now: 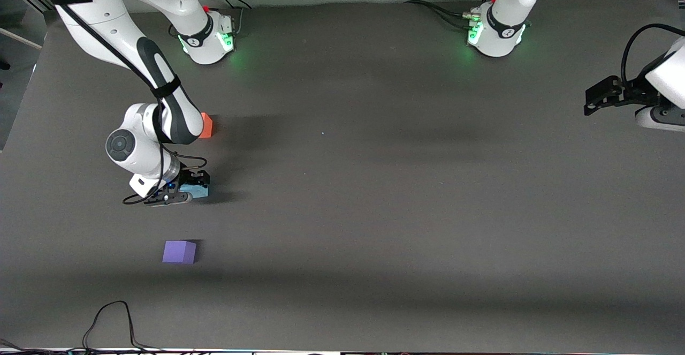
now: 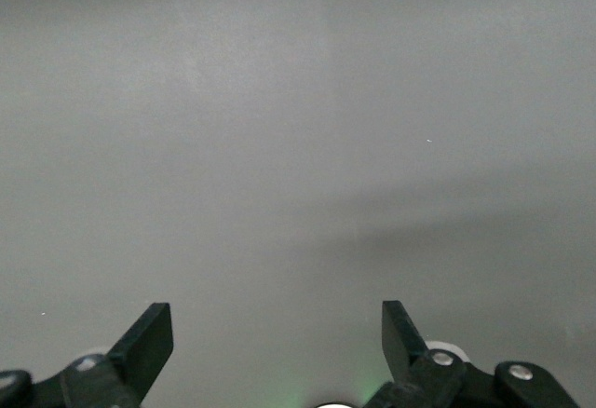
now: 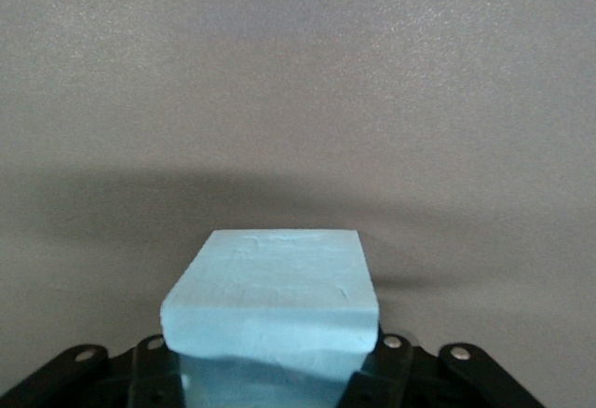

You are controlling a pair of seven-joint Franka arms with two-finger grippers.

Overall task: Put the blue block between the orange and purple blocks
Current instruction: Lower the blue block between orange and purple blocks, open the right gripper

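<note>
The right gripper is down at the table, toward the right arm's end, with its fingers closed against the sides of the blue block. In the right wrist view the block sits between the black fingers, its pale top face turned to the camera and grey table surface spreading past it. Whether the block rests on the table or is just lifted off it cannot be told. The orange block lies farther from the front camera than the blue one, partly hidden by the right arm's forearm. The purple block lies nearer to the front camera, apart from the gripper. The blue block is thus roughly between the two, with a gap to each. The left gripper waits in the air at the left arm's end of the table; in the left wrist view its fingers stand wide apart, holding nothing, over bare grey surface.
</note>
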